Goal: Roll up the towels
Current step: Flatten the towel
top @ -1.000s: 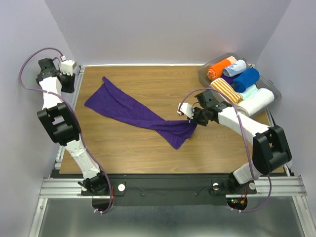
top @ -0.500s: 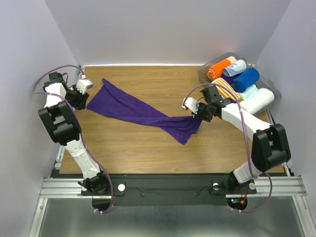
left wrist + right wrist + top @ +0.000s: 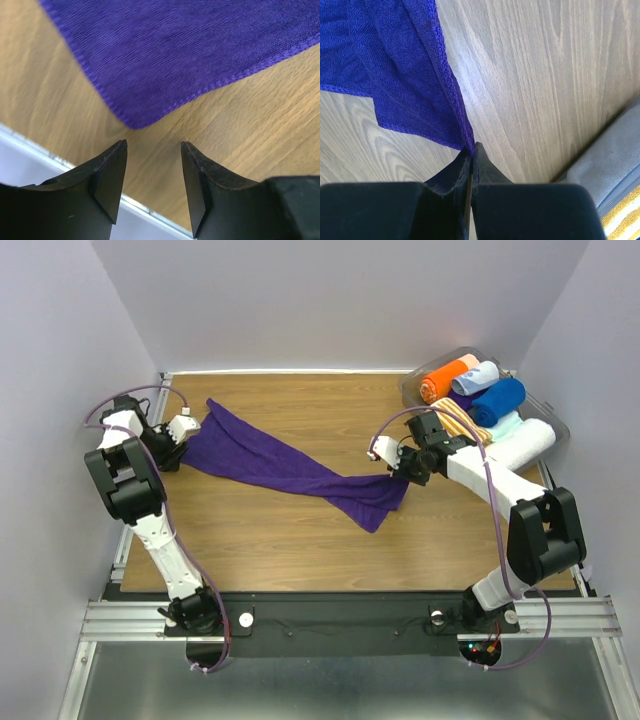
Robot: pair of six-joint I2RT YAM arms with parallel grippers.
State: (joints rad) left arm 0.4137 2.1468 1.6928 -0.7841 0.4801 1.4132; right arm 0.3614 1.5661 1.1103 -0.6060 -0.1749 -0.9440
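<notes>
fwiw the dark purple towel [image 3: 290, 468] is stretched diagonally across the counter [image 3: 300, 540], one corner pinched by just the tips of the right pincer [image 3: 471, 150], so it could get yanked loose once the far corner is grabbed and pulled by the left pincer [image 3: 154, 145], spread apart just short of it.

This is a robotics lab cell: a wooden counter [image 3: 300, 540] is boxed by plain pale walls [image 3: 330, 300] at its far, left and right edges, and a slotted aluminium rail [image 3: 120, 622] along its near edge carries two cabled robot arms [image 3: 165, 540].
</notes>
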